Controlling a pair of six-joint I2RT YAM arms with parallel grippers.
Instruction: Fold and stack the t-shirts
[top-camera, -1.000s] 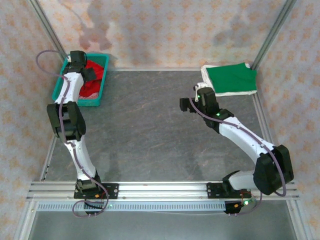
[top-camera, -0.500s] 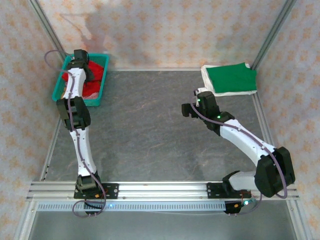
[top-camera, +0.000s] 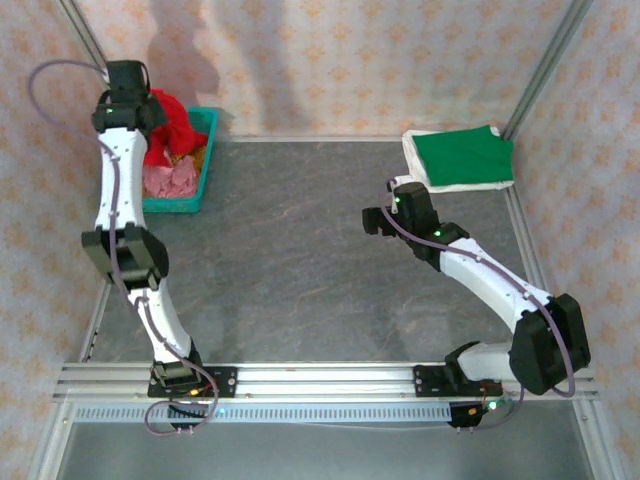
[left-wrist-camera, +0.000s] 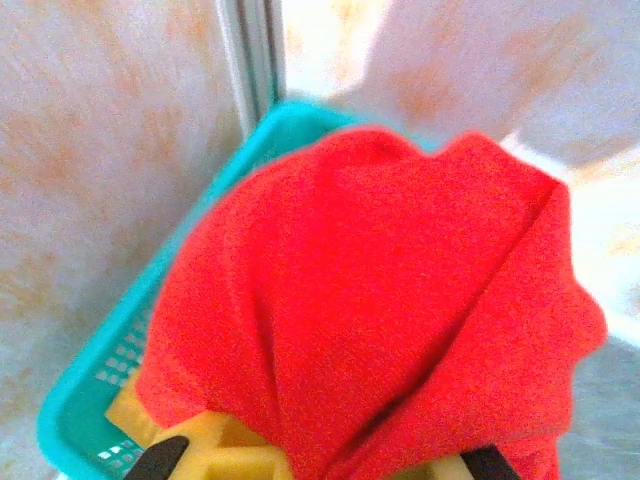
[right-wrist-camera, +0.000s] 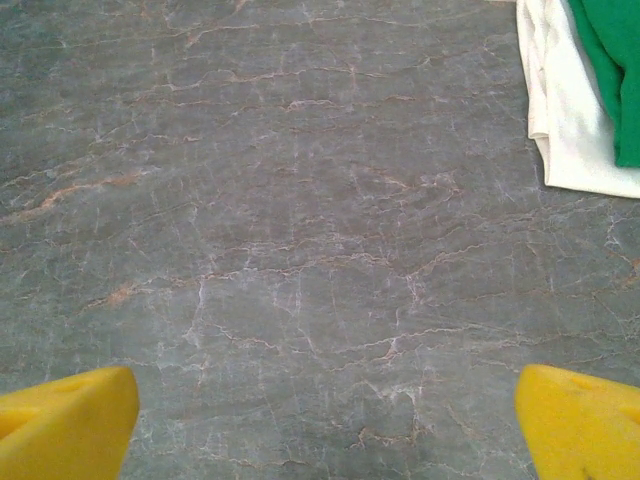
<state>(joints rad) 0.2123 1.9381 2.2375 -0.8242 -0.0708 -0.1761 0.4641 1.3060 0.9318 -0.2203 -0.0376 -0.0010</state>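
The bright red t-shirt (top-camera: 166, 124) hangs bunched from my left gripper (top-camera: 140, 100), which is shut on it above the teal basket (top-camera: 185, 204). In the left wrist view the red t-shirt (left-wrist-camera: 380, 290) drapes over my yellow fingers (left-wrist-camera: 200, 452), with the basket (left-wrist-camera: 85, 405) below. The dark green t-shirt (top-camera: 464, 155) lies folded on the folded white t-shirt (top-camera: 414, 158) at the back right. My right gripper (top-camera: 373, 218) hovers open over bare table, left of that stack. Its wrist view has the white t-shirt (right-wrist-camera: 560, 110) and the green t-shirt (right-wrist-camera: 615, 70) at upper right.
A pink crumpled cloth (top-camera: 170, 181) lies in the basket. The grey marbled table (top-camera: 290, 250) stretches between the arms. Patterned walls and metal corner posts (top-camera: 545, 65) close in the back and sides.
My left arm has risen and lifted the red t-shirt up out of the basket, uncovering a pink cloth. The right arm shifted slightly, then held still.
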